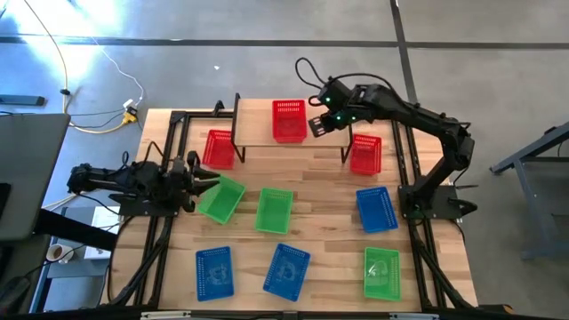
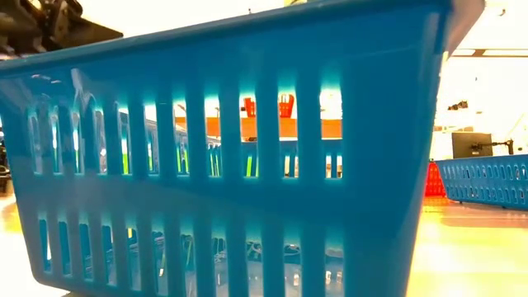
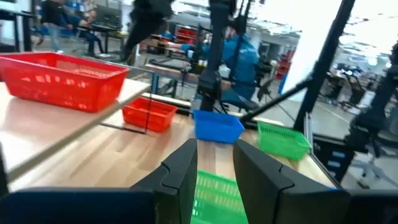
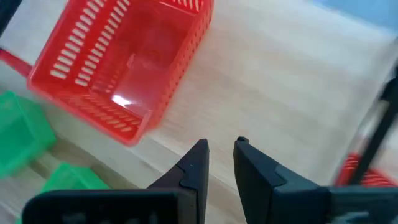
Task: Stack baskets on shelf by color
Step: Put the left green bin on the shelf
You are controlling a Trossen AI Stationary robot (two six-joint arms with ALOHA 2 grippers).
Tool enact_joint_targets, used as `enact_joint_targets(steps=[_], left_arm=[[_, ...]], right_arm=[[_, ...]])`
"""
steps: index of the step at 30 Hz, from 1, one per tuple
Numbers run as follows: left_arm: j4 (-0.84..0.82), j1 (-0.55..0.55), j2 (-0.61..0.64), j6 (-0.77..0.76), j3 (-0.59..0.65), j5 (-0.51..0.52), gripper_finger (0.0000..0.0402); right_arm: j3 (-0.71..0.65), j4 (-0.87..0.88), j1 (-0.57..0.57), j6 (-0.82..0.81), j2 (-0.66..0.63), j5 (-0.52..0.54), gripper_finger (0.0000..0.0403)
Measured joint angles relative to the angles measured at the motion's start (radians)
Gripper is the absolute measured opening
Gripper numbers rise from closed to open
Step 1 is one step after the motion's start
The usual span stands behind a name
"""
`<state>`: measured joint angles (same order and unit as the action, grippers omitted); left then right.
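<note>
**Ana:** On the shelf [image 1: 313, 133], one red basket [image 1: 288, 120] is sitting alone, toward the middle of the plank. That is the only one placed, as far as I am seeing.

**Ben:** And the right gripper [image 1: 317, 124]?

**Ana:** It is hovering just beside that basket, over the bare wood. In the right wrist view its fingers [image 4: 194, 163] are standing a little apart with nothing between them, so it is empty.

**Ben:** What is remaining on the table?

**Ana:** Eight baskets. A second red one [image 1: 219, 148] is lying by the shelf's left legs, and a third red one [image 1: 365, 154] by its right legs. Two green ones [image 1: 220, 198] and [image 1: 274, 211] are lying side by side mid-table, and a third green basket [image 1: 381, 273] is sitting at the near right corner. One blue basket [image 1: 376, 209] is lying near the right arm's base, and two more, [image 1: 213, 272] and [image 1: 287, 269], are lying along the near edge.

**Ben:** The left gripper [image 1: 206, 180]?

**Ana:** It is reaching well above the table toward the nearer green basket, fingers [image 3: 180, 171] parted and holding nothing.

**Ben:** So barely begun?

**Ana:** I am judging it so: one red basket down, no stack formed, green and blue untouched.
</note>
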<state>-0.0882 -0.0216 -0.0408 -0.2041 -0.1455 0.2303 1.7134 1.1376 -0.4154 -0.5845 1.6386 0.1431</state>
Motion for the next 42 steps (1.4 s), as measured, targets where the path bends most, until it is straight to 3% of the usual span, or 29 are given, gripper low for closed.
enact_joint_targets(steps=[10, 22, 29, 42], left_arm=[[-0.31, 0.0, -0.22, -0.205, -0.265, 0.155, 0.0094], [-0.789, 0.002, -0.521, -0.655, -0.562, 0.119, 0.0094], [-0.939, 0.003, -0.681, -0.821, -0.589, 0.044, 0.0094], [-0.999, 0.082, -0.912, -0.851, -0.589, -0.019, 0.0094]], right_arm=[[0.134, 0.142, 0.03, 0.151, 0.0, 0.058, 0.0062], [0.261, 0.247, 0.023, 0.288, 0.001, 0.146, 0.0062], [0.278, 0.253, 0.023, 0.298, 0.001, 0.138, 0.0062], [0.278, 0.288, 0.023, 0.295, 0.001, 0.136, 0.0062]])
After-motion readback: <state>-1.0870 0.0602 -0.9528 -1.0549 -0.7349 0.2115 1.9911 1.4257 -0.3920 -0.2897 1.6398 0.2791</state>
